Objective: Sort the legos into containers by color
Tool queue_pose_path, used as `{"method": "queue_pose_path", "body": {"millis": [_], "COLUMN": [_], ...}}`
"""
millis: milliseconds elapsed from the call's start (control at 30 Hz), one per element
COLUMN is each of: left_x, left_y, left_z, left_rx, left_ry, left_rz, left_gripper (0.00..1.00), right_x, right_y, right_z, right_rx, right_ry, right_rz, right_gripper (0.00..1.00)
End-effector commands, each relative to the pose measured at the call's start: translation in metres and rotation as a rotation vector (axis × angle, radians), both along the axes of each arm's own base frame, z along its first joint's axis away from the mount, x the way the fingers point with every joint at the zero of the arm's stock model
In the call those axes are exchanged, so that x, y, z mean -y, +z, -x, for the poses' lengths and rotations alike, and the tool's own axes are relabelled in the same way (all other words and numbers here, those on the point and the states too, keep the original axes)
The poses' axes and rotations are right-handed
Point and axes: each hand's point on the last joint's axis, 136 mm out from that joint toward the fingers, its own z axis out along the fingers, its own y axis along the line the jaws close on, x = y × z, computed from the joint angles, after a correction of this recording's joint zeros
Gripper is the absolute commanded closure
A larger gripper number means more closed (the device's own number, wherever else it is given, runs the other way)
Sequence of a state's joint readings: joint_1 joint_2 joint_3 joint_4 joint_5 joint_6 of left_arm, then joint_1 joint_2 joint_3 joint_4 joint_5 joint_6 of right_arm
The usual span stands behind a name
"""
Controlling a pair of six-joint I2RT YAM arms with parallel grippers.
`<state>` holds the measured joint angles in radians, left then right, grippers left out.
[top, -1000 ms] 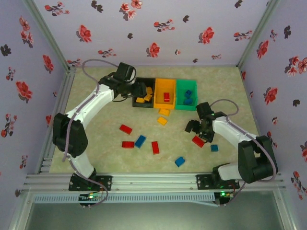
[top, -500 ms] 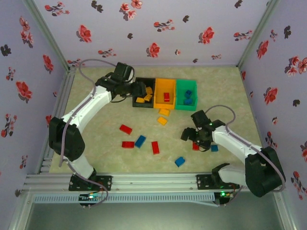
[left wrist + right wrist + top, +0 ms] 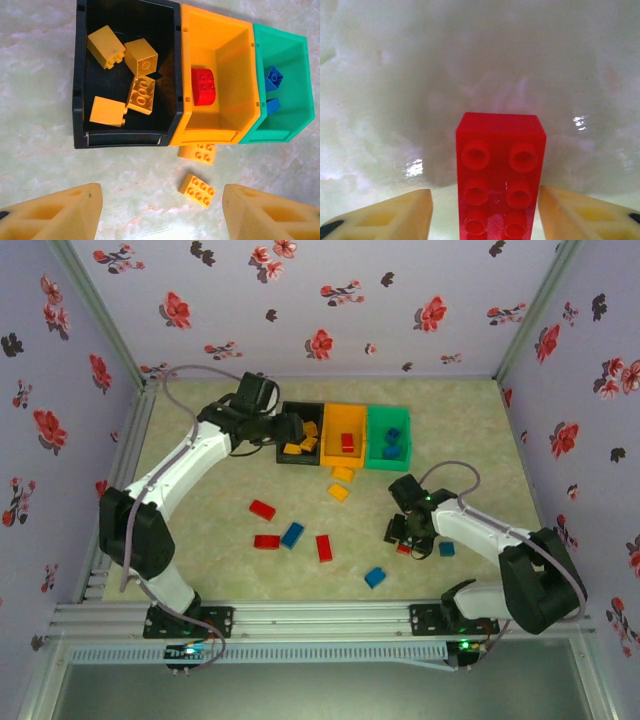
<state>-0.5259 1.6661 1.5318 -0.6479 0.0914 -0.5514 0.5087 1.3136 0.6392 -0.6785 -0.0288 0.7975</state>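
My right gripper (image 3: 408, 538) is down at the table, open, straddling a red lego (image 3: 501, 175) with a gap on its left side only. My left gripper (image 3: 162, 210) hangs open and holds nothing, just in front of the black bin (image 3: 80, 75), which contains several yellow legos (image 3: 141, 95). The orange bin (image 3: 220, 45) holds one red lego (image 3: 203, 86). The green bin (image 3: 295, 75) holds two blue legos (image 3: 273, 78). Two yellow legos (image 3: 197, 190) lie on the table in front of the orange bin.
Loose on the table lie four red legos (image 3: 262, 509), (image 3: 266, 541), (image 3: 324, 547) and three blue ones (image 3: 292, 534), (image 3: 375, 577), (image 3: 446, 549). The bins stand side by side at the back, near the flowered wall.
My right gripper has swung left and toward the near edge, then come down around the red lego. The left arm has barely shifted.
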Motion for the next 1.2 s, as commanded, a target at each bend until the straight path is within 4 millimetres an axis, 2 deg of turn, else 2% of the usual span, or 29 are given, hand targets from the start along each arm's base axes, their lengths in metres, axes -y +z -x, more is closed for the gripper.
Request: {"method": "queue_pose_path", "body": {"millis": [0, 233, 367, 567, 800, 933, 1033, 1167], "left_x": [0.000, -0.005, -0.008, -0.011, -0.019, -0.024, -0.027, -0.031], "left_y": [0.013, 0.015, 0.016, 0.011, 0.008, 0.010, 0.012, 0.012], "left_z": [0.011, 0.020, 0.029, 0.045, 0.059, 0.066, 0.070, 0.074], "left_rx": [0.017, 0.019, 0.021, 0.010, 0.005, 0.008, 0.015, 0.013], "left_ry": [-0.003, 0.004, 0.010, 0.018, 0.028, 0.039, 0.046, 0.052], "left_rz": [0.026, 0.034, 0.033, 0.026, -0.008, -0.017, -0.020, -0.035], "left_gripper": [0.35, 0.35, 0.36, 0.36, 0.36, 0.36, 0.35, 0.35], "right_x": [0.003, 0.002, -0.008, -0.043, -0.092, -0.115, -0.129, -0.142], "right_y": [0.005, 0.015, 0.032, 0.074, 0.121, 0.130, 0.127, 0.120], "right_z": [-0.006, -0.020, -0.044, -0.107, -0.195, -0.238, -0.262, -0.282], "right_rx": [0.016, 0.043, 0.091, 0.198, 0.333, 0.359, 0.365, 0.345], "right_ry": [-0.008, 0.023, 0.071, 0.156, 0.238, 0.260, 0.260, 0.263], "right_rz": [0.035, 0.064, 0.066, 0.032, -0.036, -0.075, -0.116, -0.155], "right_gripper": [0.48, 0.72, 0.77, 0.78, 0.78, 0.79, 0.79, 0.75]}}
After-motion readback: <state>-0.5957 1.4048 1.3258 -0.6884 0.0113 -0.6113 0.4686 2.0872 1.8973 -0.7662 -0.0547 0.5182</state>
